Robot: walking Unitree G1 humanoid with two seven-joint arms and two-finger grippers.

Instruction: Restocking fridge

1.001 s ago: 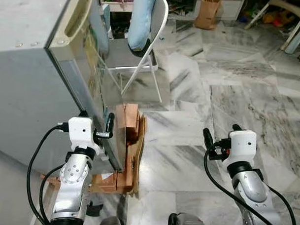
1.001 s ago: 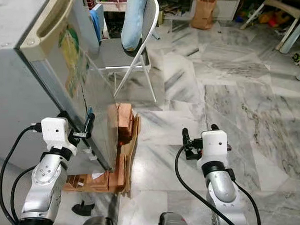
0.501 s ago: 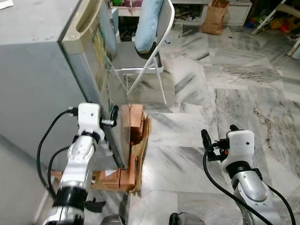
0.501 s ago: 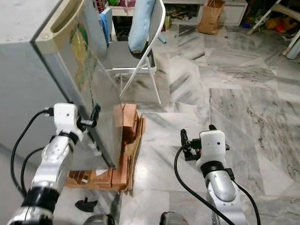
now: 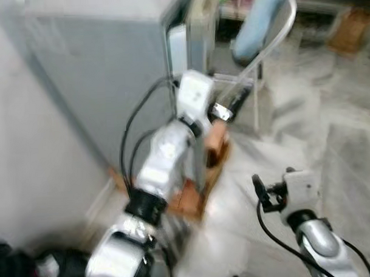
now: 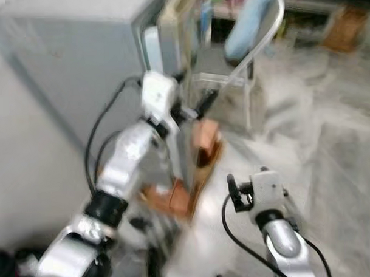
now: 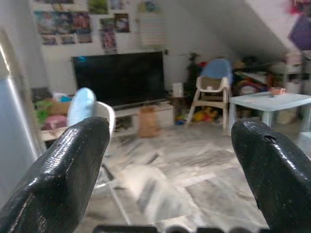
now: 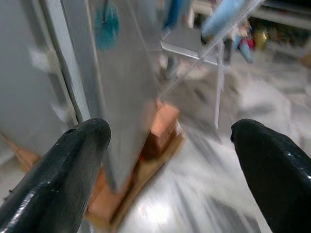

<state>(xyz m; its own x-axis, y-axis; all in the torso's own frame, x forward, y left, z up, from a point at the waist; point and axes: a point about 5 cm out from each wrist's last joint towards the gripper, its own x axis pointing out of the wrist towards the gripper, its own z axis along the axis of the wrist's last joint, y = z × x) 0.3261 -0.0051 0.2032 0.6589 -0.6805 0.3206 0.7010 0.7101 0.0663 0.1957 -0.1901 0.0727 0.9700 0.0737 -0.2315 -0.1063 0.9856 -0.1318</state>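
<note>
Grey-veined marble floor (image 7: pixel 194 170) runs across the room. A white folding chair (image 7: pixel 99 121) with a pale blue cushion (image 5: pixel 257 23) on its backrest stands on it. Against the far white wall (image 7: pixel 194 24), hung with posters (image 7: pixel 63 22), a dark television (image 7: pixel 119 77) sits on a low white unit (image 7: pixel 155 114), a brown paper bag (image 7: pixel 146 121) before it. Farther along stand a child's high chair (image 7: pixel 211 90) and a pale blue table (image 7: pixel 269 104). Wood blocks and cardboard (image 8: pixel 155 141) lie on the floor. Head views are blurred.

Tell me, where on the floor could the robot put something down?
The marble floor lies bare between the folding chair and the right gripper. It is crowded by the fridge: wooden blocks sit under its door edge, where the left gripper reaches, with the chair just behind.
</note>
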